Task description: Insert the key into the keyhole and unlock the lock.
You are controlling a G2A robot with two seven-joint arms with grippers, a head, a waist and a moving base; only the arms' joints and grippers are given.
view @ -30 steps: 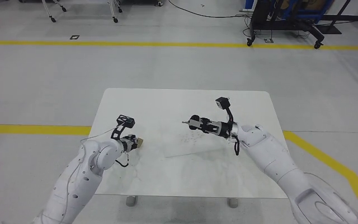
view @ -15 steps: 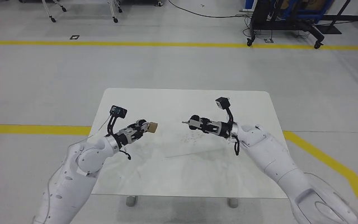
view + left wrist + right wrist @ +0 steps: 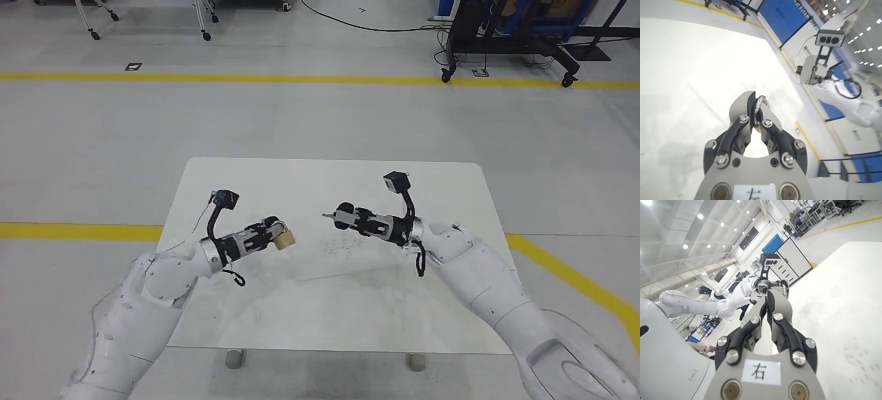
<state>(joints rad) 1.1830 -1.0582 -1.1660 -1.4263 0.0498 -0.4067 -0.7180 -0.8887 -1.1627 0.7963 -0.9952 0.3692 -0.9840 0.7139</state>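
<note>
The left claw [image 3: 272,235] is clamped on the shackle of the lock [image 3: 286,239] above the tabletop [image 3: 400,300]. The lock is rigid, smooth metal and will probably swivel unless gripped by its body. Across a gap, the right claw [image 3: 343,217] pinches the key [image 3: 328,216], which looks thin, stiff and light, with its blade pointing at the lock.

Right pincer [image 3: 769,295], closed, over table [image 3: 838,317].
</note>
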